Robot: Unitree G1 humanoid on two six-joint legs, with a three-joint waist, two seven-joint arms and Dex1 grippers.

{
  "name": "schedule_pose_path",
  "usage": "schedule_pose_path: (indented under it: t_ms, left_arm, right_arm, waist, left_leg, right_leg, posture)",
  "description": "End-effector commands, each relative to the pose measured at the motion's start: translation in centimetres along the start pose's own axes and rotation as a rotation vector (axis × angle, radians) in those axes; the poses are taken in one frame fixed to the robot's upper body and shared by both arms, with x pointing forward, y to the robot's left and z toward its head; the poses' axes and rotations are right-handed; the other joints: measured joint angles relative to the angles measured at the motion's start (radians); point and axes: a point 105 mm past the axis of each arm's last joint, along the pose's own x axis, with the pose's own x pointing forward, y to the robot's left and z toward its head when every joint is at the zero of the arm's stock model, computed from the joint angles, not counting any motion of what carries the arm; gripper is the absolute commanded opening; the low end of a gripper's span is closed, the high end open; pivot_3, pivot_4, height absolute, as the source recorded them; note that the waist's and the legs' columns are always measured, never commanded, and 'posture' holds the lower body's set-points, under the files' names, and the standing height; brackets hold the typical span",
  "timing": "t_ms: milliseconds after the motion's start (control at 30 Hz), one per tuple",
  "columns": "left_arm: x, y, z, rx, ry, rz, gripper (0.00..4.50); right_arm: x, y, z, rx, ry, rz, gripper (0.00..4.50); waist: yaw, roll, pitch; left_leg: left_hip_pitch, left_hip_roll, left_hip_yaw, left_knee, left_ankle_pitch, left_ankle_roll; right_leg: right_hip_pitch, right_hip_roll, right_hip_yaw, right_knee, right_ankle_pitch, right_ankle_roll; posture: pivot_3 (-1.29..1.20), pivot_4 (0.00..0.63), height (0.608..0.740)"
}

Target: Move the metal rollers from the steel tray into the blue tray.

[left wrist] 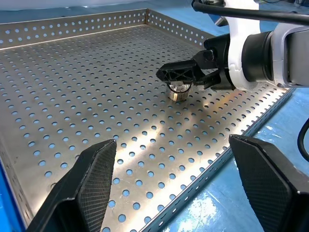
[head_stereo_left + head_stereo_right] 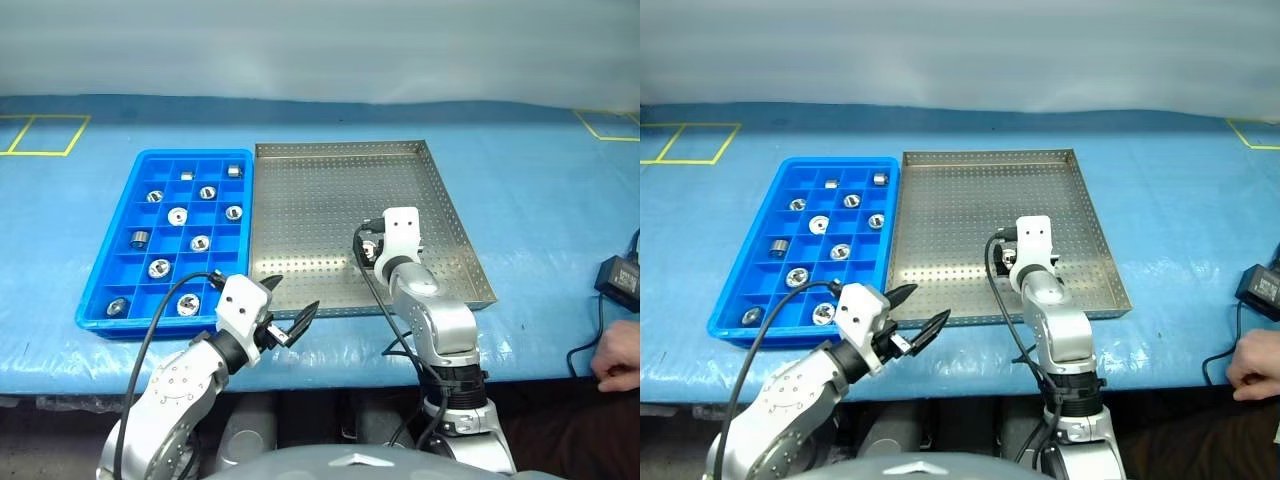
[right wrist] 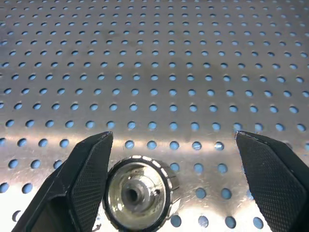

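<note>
One metal roller (image 3: 137,193), a shiny ring with a central hole, stands on the perforated floor of the steel tray (image 2: 320,200) near its front right. My right gripper (image 3: 172,141) is open and low over the tray. The roller sits between its fingers, close against one of them. From the left wrist, the same roller (image 1: 178,92) shows under the right gripper (image 1: 186,79). Several rollers (image 2: 177,214) lie in compartments of the blue tray (image 2: 105,275) on the left. My left gripper (image 2: 293,297) hangs open and empty by the front edges of both trays.
The trays sit side by side on a blue-covered table. A black power adapter (image 2: 620,275) with a cable lies at the right edge. A person's hand (image 2: 620,355) rests near the front right. Yellow tape marks (image 2: 45,135) are at the far corners.
</note>
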Motion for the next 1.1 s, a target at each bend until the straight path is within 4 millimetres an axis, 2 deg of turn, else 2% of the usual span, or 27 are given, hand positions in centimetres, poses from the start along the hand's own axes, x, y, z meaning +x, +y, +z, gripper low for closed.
schedule_pose_path:
  t_ms: [33,200,300,433,500,667,767,933,1100]
  left_arm:
    - [0.2,-0.6,0.7,0.002,-0.034,-0.03,4.07]
    - [0.2,-0.5,0.6,-0.003,-0.036,-0.027,4.07]
    - [0.2,-0.5,0.5,-0.006,-0.035,-0.024,4.07]
    - [0.2,-0.4,0.5,-0.009,-0.036,-0.012,4.07]
    - [0.2,-0.3,0.5,-0.01,-0.039,-0.001,4.07]
    - [-0.1,1.4,1.3,-0.011,-0.101,0.133,4.07]
    - [-1.0,3.7,2.6,-0.014,-0.171,0.303,4.07]
    - [-2.8,5.5,3.4,-0.002,-0.208,0.438,4.07]
    - [-4.5,6.0,3.0,-0.005,-0.184,0.514,4.07]
  right_arm:
    - [-0.3,1.0,0.8,-0.005,-0.037,0.04,4.27]
    - [-0.2,1.3,-0.1,-0.007,-0.009,0.053,4.27]
    - [-0.2,1.3,-0.5,-0.011,0.002,0.058,3.65]
    - [-0.3,1.6,-0.1,-0.02,-0.007,0.072,2.29]
    - [-0.3,1.8,0.4,-0.027,-0.019,0.084,1.85]
    - [-0.4,3.4,2.9,-0.078,-0.084,0.153,1.85]
    - [-0.7,6.2,5.5,-0.131,-0.157,0.274,1.85]
    - [-1.5,10.9,8.1,-0.21,-0.231,0.454,1.85]
    - [-2.5,15.3,8.6,-0.248,-0.239,0.624,1.85]
  waist:
    - [-0.003,0.0,0.0]
    - [-0.003,0.0,0.0]
    - [-0.004,0.0,0.0]
    - [-0.004,0.0,0.0]
    - [-0.004,0.0,0.0]
    - [-0.001,0.0,0.0]
    - [0.004,0.0,0.0]
    - [0.028,0.0,0.0]
    - [0.056,0.0,0.0]
  left_leg:
    - [0.0,0.0,0.0,0.0,0.0,0.0]
    - [0.0,0.0,0.0,0.0,0.0,0.0]
    - [0.0,0.0,0.0,0.0,0.0,0.0]
    - [0.0,0.0,0.0,0.0,0.0,0.0]
    - [0.0,0.0,0.0,0.0,0.0,0.0]
    - [0.0,0.0,0.0,0.0,0.0,0.0]
    - [0.0,0.0,0.0,0.0,0.0,0.0]
    - [0.0,-0.001,-0.002,-0.001,0.0,0.0]
    - [-0.001,-0.001,-0.003,-0.002,0.0,0.0]
  right_leg:
    - [0.0,0.0,0.0,0.0,0.0,0.0]
    - [0.0,0.0,0.0,0.0,0.0,0.0]
    - [0.0,0.0,0.0,0.0,0.0,0.0]
    - [0.0,0.0,0.0,0.0,0.0,0.0]
    - [0.0,0.0,0.0,0.0,0.0,0.0]
    - [0.0,0.0,0.0,0.0,0.0,0.0]
    - [0.0,0.001,0.0,0.0,0.0,0.001]
    - [0.0,0.002,-0.001,0.0,0.003,0.005]
    - [0.0,0.001,-0.002,0.0,0.003,0.004]
  posture:
    - [0.17,0.15,0.74]
    - [0.18,0.15,0.74]
    - [0.18,0.15,0.74]
    - [0.19,0.15,0.74]
    - [0.2,0.15,0.74]
    - [0.24,0.15,0.74]
    - [0.29,0.15,0.74]
    - [0.37,0.15,0.74]
    - [0.43,0.15,0.74]
